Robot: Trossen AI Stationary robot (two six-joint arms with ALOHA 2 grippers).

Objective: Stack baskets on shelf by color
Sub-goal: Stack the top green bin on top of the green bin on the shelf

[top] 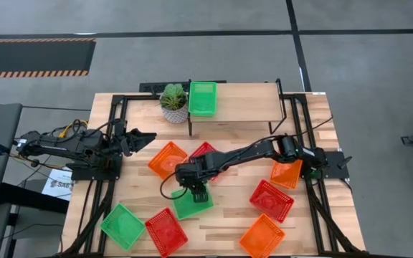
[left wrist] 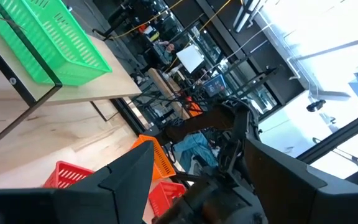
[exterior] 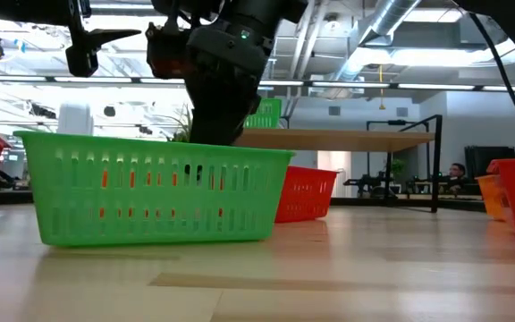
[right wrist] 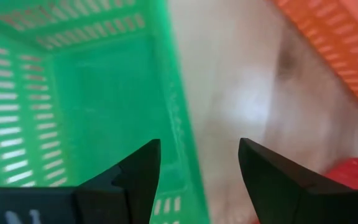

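Observation:
A green basket rests flat on the table's middle, toward the near edge. My right gripper points steeply down over it, open. One finger stands inside the basket and the other outside, with the far wall's rim between them, untouched. In the low view the basket hides the fingertips. Another green basket stands on the shelf at its left end. My left gripper waits open and level at the table's left.
On the table lie an orange basket, a red one under my right arm, and orange, red, orange, red and green ones. A potted plant stands left of the shelf.

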